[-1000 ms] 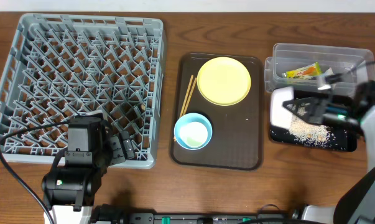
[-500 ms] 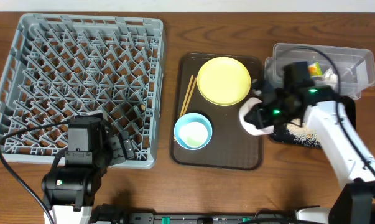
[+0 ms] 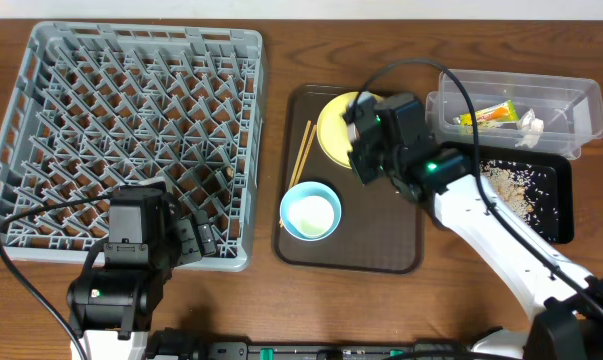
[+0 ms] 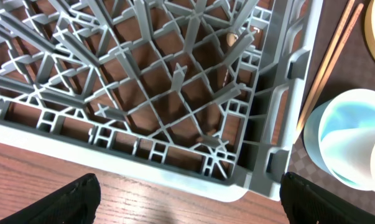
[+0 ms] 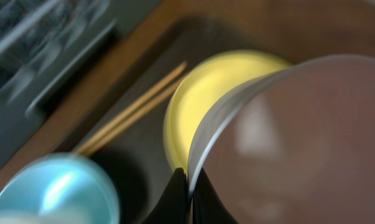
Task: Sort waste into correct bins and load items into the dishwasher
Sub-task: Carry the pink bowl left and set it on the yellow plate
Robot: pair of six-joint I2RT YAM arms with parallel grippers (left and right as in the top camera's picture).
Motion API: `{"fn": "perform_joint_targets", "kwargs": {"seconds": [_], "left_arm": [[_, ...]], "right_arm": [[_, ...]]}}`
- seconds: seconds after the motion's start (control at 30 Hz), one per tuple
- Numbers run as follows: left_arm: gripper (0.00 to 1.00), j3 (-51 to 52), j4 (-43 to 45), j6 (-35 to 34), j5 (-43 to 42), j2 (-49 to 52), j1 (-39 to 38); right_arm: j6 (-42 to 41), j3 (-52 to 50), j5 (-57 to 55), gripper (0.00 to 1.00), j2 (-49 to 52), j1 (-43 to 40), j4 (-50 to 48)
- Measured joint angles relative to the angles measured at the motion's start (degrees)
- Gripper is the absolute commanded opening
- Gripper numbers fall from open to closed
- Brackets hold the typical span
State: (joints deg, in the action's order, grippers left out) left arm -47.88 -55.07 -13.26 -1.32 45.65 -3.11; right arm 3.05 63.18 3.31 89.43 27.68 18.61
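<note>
My right gripper is shut on the rim of the white bowl, which it holds tilted above the yellow plate. From overhead the right gripper hides most of that bowl and covers part of the plate. The light blue bowl sits on the brown tray with a small white cup inside it, and the chopsticks lie beside it. My left gripper hangs open at the near right corner of the grey dish rack, holding nothing.
The clear tub at the back right holds the snack wrapper and the tissue. In front of it the black tray holds rice crumbs. The brown serving tray lies between the rack and the bins.
My right arm has swung left with the white bowl, from over the black tray to over the yellow plate. The left arm has not moved.
</note>
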Motion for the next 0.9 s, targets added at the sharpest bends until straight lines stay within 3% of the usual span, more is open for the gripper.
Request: {"fn": "perform_joint_targets", "kwargs": {"seconds": [0.37, 0.63, 0.9], "left_arm": [[0.94, 0.00, -0.02, 0.00, 0.00, 0.00, 0.00], [0.94, 0.00, -0.02, 0.00, 0.00, 0.00, 0.00], [0.94, 0.00, -0.02, 0.00, -0.02, 0.00, 0.00]], "right_arm": [[0.02, 0.09, -1.05, 0.01, 10.86, -0.02, -14.93], [-1.22, 0.09, 1.66, 0.01, 19.37, 0.00, -15.47], [-1.38, 0.81, 8.90, 0.01, 19.82, 0.48, -13.68]]}}
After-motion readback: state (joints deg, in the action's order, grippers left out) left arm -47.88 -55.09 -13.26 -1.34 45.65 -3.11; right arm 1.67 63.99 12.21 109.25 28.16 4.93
